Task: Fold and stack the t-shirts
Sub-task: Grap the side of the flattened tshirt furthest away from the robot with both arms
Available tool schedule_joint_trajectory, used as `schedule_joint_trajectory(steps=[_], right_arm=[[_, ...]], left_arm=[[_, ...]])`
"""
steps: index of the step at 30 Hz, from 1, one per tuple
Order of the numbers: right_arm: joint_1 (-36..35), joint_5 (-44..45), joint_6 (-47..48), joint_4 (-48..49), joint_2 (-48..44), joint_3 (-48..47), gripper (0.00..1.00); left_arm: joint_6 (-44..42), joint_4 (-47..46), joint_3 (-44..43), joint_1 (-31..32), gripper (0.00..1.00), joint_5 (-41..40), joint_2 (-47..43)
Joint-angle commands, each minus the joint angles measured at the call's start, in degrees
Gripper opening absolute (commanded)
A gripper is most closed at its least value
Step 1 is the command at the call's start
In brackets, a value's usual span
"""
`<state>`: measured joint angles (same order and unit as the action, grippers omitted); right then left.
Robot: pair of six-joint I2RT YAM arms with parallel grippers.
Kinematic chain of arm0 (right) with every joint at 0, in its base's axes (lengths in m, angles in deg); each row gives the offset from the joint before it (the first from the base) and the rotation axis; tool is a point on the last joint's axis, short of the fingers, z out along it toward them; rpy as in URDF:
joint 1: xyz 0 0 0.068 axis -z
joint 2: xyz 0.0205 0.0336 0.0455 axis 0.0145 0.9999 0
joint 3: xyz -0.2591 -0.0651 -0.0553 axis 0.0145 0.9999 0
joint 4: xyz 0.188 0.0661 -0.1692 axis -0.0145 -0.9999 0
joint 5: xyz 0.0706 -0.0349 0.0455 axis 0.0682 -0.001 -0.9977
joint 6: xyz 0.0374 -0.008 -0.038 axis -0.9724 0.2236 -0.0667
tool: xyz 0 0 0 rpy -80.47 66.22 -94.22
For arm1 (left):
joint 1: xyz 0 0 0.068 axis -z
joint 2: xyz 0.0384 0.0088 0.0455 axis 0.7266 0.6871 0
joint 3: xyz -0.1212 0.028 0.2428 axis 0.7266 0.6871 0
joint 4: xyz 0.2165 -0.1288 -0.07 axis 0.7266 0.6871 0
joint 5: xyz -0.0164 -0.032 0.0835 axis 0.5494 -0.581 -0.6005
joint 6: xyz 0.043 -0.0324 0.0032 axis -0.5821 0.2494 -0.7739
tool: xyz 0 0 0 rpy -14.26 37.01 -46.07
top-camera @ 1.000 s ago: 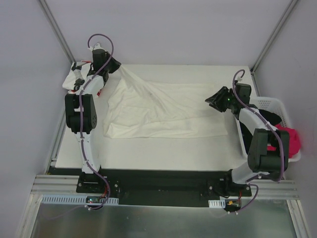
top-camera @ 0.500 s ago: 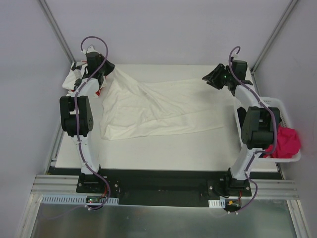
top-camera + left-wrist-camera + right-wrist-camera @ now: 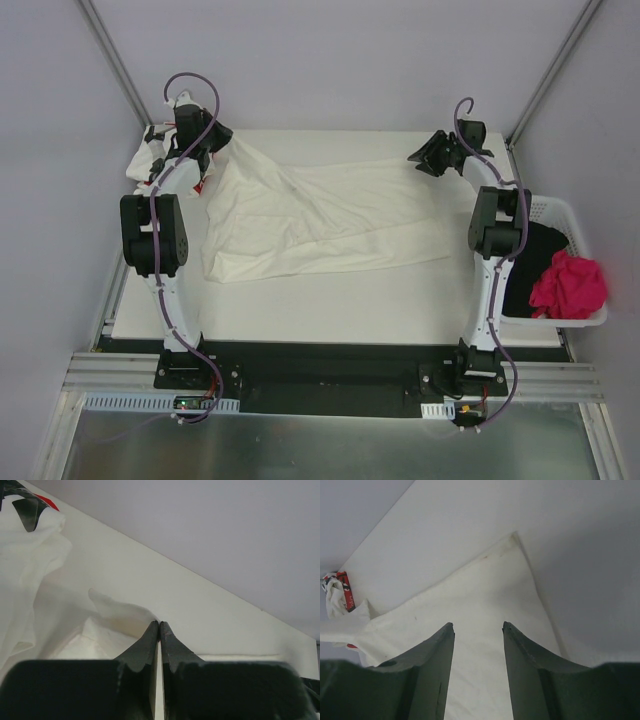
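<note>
The cream-white t-shirt (image 3: 320,220) lies spread across the table, with its far-left corner drawn up to my left gripper (image 3: 221,146). That gripper (image 3: 159,624) is shut, and a fold of the cream cloth (image 3: 117,612) runs into its tips. My right gripper (image 3: 421,161) hovers open over the shirt's far-right corner (image 3: 512,542), with nothing between its fingers (image 3: 478,625). The star-print t-shirt (image 3: 147,162) sits bunched at the far-left table edge, beside the left arm. It also shows in the wrist views (image 3: 30,510) (image 3: 337,592).
A white perforated basket (image 3: 556,210) stands off the table's right edge, holding a pink cloth (image 3: 570,285) and a black one (image 3: 528,262). Grey walls close in the table at the back and on both sides.
The right arm swung from beside the basket to the table's far-right corner and opened slightly wider. The shirt's right edge now reaches farther back. The left gripper shifted slightly left, still shut.
</note>
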<state>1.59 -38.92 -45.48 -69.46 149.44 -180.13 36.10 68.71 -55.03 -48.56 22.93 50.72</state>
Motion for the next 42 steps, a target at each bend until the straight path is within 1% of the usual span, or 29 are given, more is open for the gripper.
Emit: schedule_joint_trajectory(steps=[1, 6, 8, 11, 14, 15, 19, 25, 26, 29, 34, 35, 39, 41, 42], right_arm=[[1.0, -1.0, -1.6, -0.5, 1.5, -6.2, 0.47], [1.7, -0.2, -1.8, -1.5, 3.9, -9.5, 0.47], [2.0, -0.3, -1.4, -1.9, 3.9, -9.3, 0.47], [1.9, 0.1, -0.5, -1.5, 2.6, -6.3, 0.47], [1.9, -2.3, -1.2, 1.4, 0.1, 0.1, 0.47], [1.7, -2.6, -1.4, 3.7, -0.8, 3.9, 0.46], [0.7, -4.7, -2.4, 7.3, -5.4, 11.8, 0.47], [-1.1, -5.8, -3.7, 9.4, -8.1, 17.3, 0.46], [-1.3, -6.1, -4.1, 11.6, -8.6, 19.3, 0.46], [-2.1, -6.7, -5.1, 13.8, -11.0, 23.9, 0.46], [-3.6, -6.5, -5.5, 15.4, -17.8, 31.8, 0.46], [-3.9, -6.2, -5.6, 16.4, -20.1, 34.9, 0.46], [-4.5, -4.3, -4.8, 17.4, -23.2, 38.1, 0.46], [-4.4, -3.8, -3.7, 16.0, -21.9, 36.9, 0.47], [-4.3, -3.5, -3.1, 15.3, -21.1, 34.4, 0.47]], left_arm=[[-1.6, -1.6, -0.1, -0.3, 0.00, 0.1, -4.2], [-1.6, -1.6, 0.1, -0.3, 0.00, 0.3, -4.4], [-1.8, -1.6, -0.1, -0.2, 0.00, 0.4, -4.2], [-2.0, -1.6, -0.3, -0.3, 0.00, 0.3, -4.3], [-1.9, -1.6, -0.4, -0.3, 0.00, 0.6, -4.2], [-1.9, -1.6, -0.4, -0.3, 0.00, 0.6, -4.2], [-2.2, -1.5, -0.8, -0.2, 0.00, 0.5, -3.7], [-3.0, -0.9, -1.6, -0.2, 0.00, 0.0, -3.0], [-3.1, -0.9, -1.6, -0.2, 0.00, -0.1, -3.0], [-3.6, -0.9, -1.7, -0.2, 0.00, -0.2, -3.2], [-4.5, -0.6, -2.5, -0.3, 0.00, -0.3, -3.4], [-4.8, -0.6, -2.7, -0.3, 0.00, -0.2, -3.5], [-5.2, -0.6, -2.7, -0.3, 0.00, -0.2, -3.5], [-5.3, -0.6, -2.6, -0.3, 0.00, -0.1, -3.5], [-5.3, -0.6, -2.6, -0.4, 0.00, 0.1, -3.5]])
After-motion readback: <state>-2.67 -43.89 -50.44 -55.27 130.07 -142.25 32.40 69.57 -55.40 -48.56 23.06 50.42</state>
